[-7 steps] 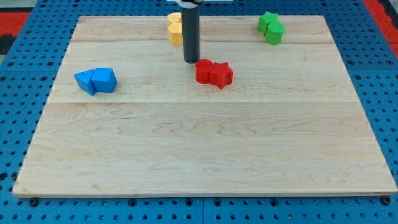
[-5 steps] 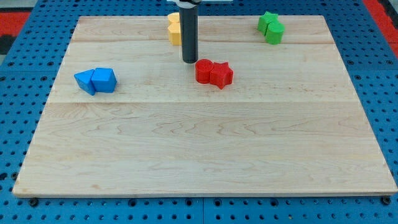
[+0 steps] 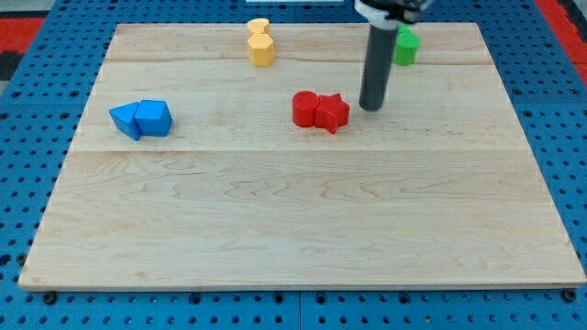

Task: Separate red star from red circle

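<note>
The red circle (image 3: 304,107) and the red star (image 3: 332,112) sit touching each other just above the middle of the wooden board (image 3: 303,229), circle on the left, star on the right. My tip (image 3: 371,107) rests on the board just right of the red star, a small gap away, level with its upper edge.
Two yellow blocks (image 3: 260,41) sit one just behind the other near the top edge. Green blocks (image 3: 405,45) at the top right are partly hidden behind my rod. A blue pair, a cube-like block (image 3: 125,119) and a triangle (image 3: 154,117), lies at the left.
My tip has moved from the upper left of the red circle to the right side of the red star. The red pair has shifted slightly to the right.
</note>
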`<act>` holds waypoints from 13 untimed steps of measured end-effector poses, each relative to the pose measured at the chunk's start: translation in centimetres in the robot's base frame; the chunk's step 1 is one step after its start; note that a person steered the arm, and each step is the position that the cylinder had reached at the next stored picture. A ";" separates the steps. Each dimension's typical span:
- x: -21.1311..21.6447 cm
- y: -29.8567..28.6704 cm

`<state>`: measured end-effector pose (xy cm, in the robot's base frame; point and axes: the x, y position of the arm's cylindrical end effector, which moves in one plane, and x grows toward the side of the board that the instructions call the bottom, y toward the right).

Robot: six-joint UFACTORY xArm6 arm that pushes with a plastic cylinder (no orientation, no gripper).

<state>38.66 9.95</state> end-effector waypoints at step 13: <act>5.5 -6.0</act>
<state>44.12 3.97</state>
